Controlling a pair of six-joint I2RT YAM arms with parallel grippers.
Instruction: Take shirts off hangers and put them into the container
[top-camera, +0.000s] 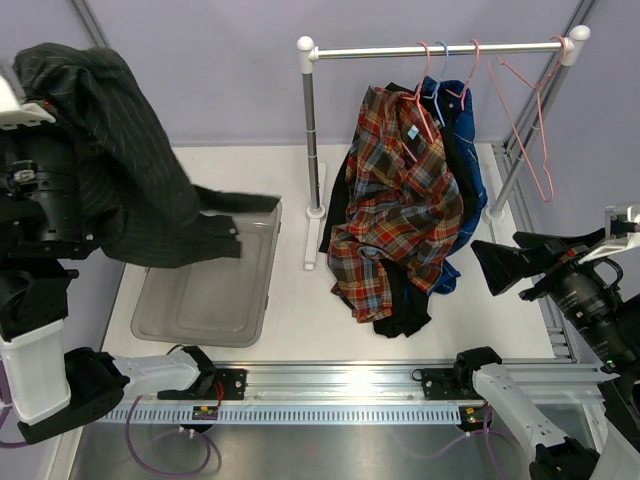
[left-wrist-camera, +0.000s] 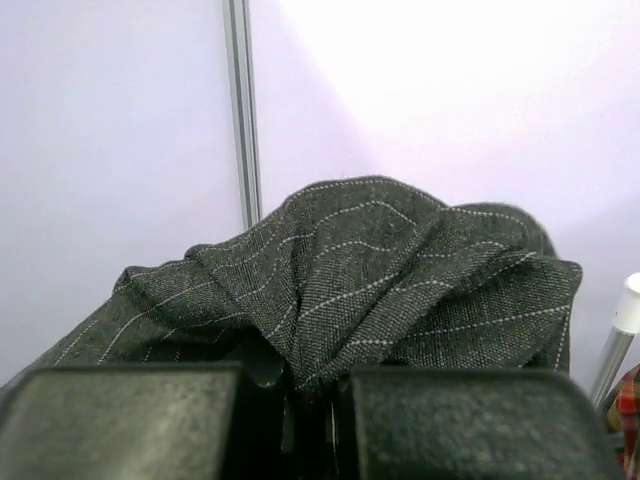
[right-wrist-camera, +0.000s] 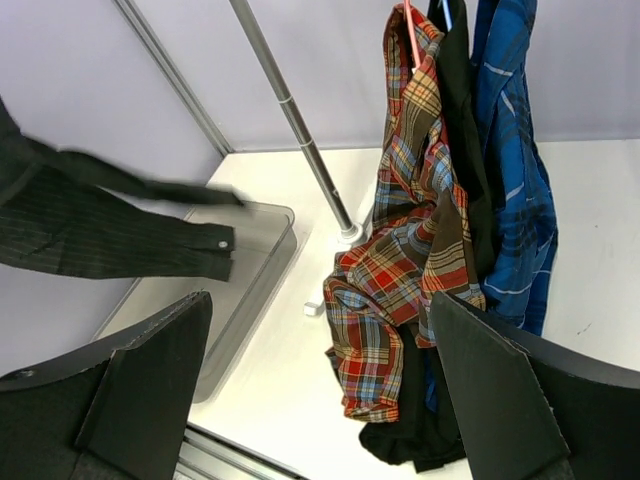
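My left gripper (left-wrist-camera: 312, 420) is clamped tight on a bunched fold of the charcoal pinstriped shirt (top-camera: 110, 160), holding it high at the left side of the table; the cloth hangs down in a heavy drape, its lower edge and a cuff hanging in the air well above the container (top-camera: 200, 310), one sleeve swinging free above it; my right gripper (right-wrist-camera: 320, 395) stands wide apart and holds nothing, waiting near the plaid shirt (top-camera: 395, 200), the black shirt (top-camera: 405, 310) and the blue shirt (top-camera: 470, 170), which hang on their hangers from the rail (top-camera: 440, 48); one pink hanger (top-camera: 530, 130) hangs bare at the right end. What worries me is the drop; much of the shirt looks to hang left of and beyond the tub, not over its middle, so letting go here would likely leave cloth draped over the rim or heaped on the table; the sleeve in the air could trail outside too. My pinch is only on a small fold, so a quick swing might let it slip early; dragging the hem across could also nudge the shallow tub. My left wrist view shows cloth and bare wall, so I cannot judge the tub from there.
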